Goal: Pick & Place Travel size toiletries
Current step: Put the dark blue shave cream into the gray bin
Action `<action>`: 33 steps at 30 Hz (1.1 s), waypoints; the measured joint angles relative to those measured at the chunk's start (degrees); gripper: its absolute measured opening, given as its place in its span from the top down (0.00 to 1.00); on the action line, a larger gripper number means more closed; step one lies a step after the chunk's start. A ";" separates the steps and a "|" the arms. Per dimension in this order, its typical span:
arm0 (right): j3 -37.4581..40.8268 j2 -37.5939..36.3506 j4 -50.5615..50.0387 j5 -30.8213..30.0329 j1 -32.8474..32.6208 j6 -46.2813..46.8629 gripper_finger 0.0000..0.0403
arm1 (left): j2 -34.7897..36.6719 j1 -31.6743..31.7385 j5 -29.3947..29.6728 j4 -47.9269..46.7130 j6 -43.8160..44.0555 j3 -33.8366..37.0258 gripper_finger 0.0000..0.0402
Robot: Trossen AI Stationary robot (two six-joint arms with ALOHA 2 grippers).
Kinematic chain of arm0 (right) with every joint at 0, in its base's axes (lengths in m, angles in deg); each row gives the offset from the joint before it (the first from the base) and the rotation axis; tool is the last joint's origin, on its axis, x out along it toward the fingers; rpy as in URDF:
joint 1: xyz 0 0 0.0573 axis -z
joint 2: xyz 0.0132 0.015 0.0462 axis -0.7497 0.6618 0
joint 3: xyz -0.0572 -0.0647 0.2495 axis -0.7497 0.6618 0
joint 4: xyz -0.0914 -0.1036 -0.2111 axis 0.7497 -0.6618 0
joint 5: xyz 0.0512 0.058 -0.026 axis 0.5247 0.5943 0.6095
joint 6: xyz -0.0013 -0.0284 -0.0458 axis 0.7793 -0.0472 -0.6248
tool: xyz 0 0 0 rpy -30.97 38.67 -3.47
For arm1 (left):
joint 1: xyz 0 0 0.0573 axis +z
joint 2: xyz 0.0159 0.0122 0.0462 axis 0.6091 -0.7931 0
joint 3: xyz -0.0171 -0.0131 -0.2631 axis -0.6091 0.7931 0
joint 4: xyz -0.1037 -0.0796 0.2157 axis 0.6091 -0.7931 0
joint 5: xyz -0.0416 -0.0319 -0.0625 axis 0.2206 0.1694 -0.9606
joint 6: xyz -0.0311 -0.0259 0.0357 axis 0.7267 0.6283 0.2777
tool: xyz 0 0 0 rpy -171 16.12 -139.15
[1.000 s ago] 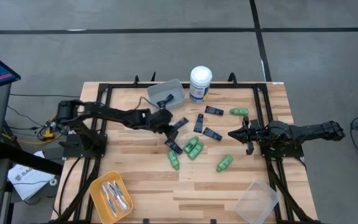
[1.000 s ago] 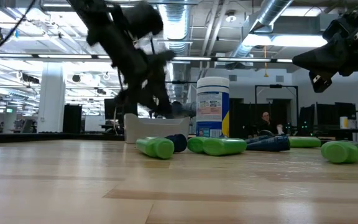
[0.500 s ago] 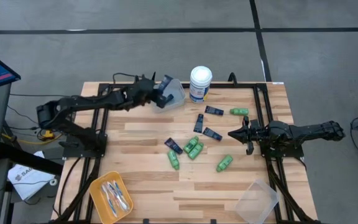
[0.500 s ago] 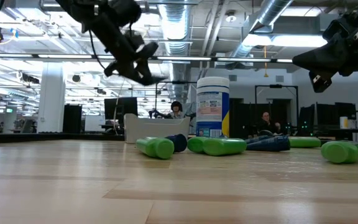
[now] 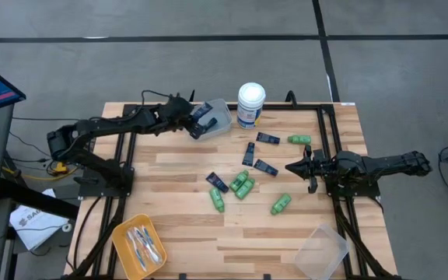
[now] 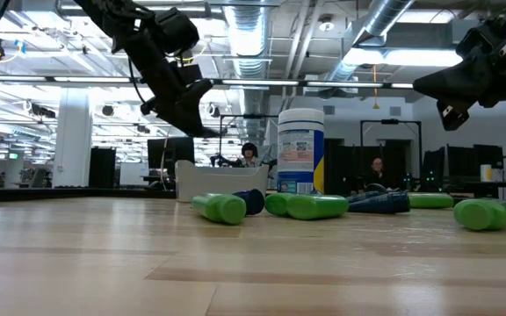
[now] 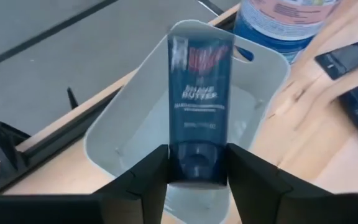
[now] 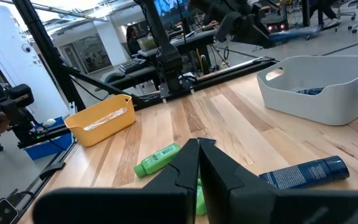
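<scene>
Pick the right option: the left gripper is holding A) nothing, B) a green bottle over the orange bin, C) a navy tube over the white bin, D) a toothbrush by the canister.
C: in the left wrist view the left gripper clamps a navy tube above the white bin.

Two dark fingers of the right gripper (image 8: 198, 163) poke up from below, pressed close together with only a thin line between them. They hang above a light wooden table (image 8: 229, 124). A green bottle (image 8: 158, 158) lies on its side just beside the fingers. A dark blue tube (image 8: 303, 172) lies flat on the other side. Farther off sits a pale grey bin (image 8: 319, 87) with something blue inside it. Across the table stands an orange bin (image 8: 102, 118) with pale things in it. The other dark arm (image 8: 241, 22) reaches in high above the grey bin. Black metal bars run along the table's far edge.
</scene>
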 joint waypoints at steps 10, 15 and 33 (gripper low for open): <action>0.00 0.01 0.11 0.00 -0.02 2.92 0.99 | 0.10 1.34 -1.54 1.20 -1.07 3.83 0.56; 0.00 0.00 0.13 0.00 -0.04 3.65 0.99 | 2.26 -0.41 -11.74 3.15 -1.05 3.79 0.47; 0.00 0.00 -0.04 0.24 -0.04 9.44 0.99 | -5.06 -23.79 -17.83 11.41 -6.02 3.76 0.21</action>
